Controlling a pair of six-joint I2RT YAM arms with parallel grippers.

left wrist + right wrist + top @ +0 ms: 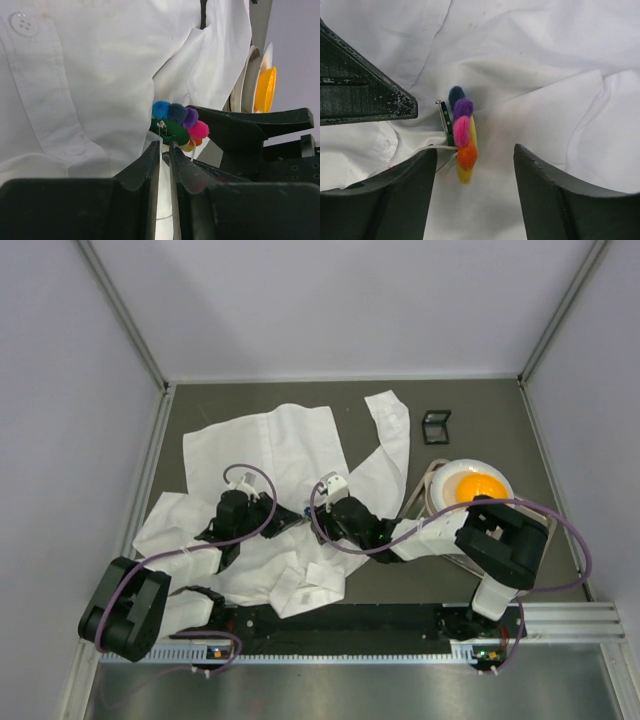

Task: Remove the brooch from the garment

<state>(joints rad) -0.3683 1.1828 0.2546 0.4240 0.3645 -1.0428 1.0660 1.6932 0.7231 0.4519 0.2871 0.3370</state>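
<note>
The white shirt [270, 445] lies spread and creased on the table. The brooch [303, 511], a small flower of coloured pompoms, is pinned near its middle. In the left wrist view the brooch [178, 125] stands just beyond my left gripper [164, 143], whose jaws are nearly closed, with a thin slit between them. In the right wrist view the brooch [462, 135] is edge-on between the fingers of my open right gripper [475, 148], nearer its left finger and touching neither. The grippers meet at the brooch in the top view, left [284, 523] and right [318, 512].
A white plate holding an orange bowl [472, 487] sits right of the shirt, also in the left wrist view [265, 87]. A small black box [436, 425] lies at the back right. Enclosure walls stand on three sides.
</note>
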